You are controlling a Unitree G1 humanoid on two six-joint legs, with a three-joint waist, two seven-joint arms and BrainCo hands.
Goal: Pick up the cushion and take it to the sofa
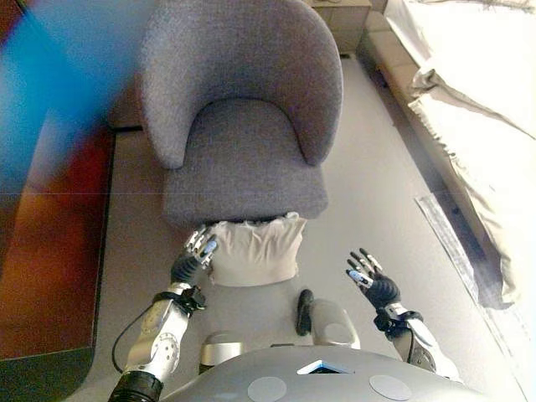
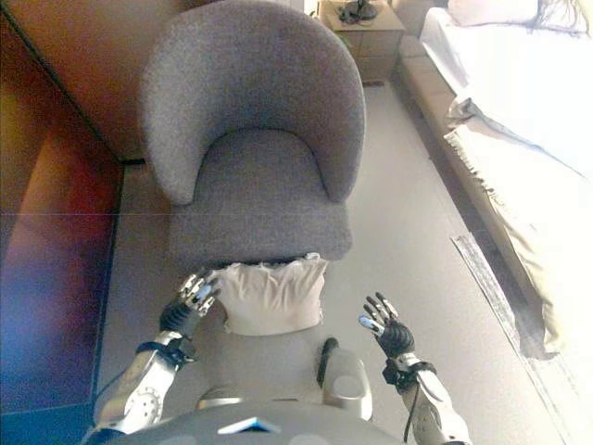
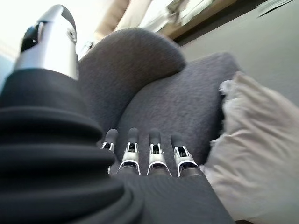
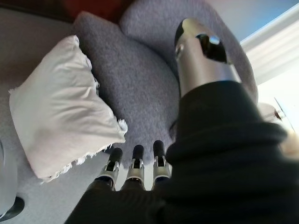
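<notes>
Left eye view shows you the cushion point(image 1: 255, 250) against the sofa point(image 1: 243, 126), left hand point(image 1: 199, 249) near its edge, right hand point(image 1: 365, 274) apart, both released.

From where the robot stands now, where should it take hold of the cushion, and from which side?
Probably by its two side edges, one robot hand per side. The cushion leans against the front of the grey armchair, broad and soft, too wide for one hand. The left robot hand is still short of its left edge, fingers straight; the right robot hand hangs open, clear of the right edge.

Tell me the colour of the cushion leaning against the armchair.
Off-white fringed fabric cushion, clearest in the right wrist view.
</notes>
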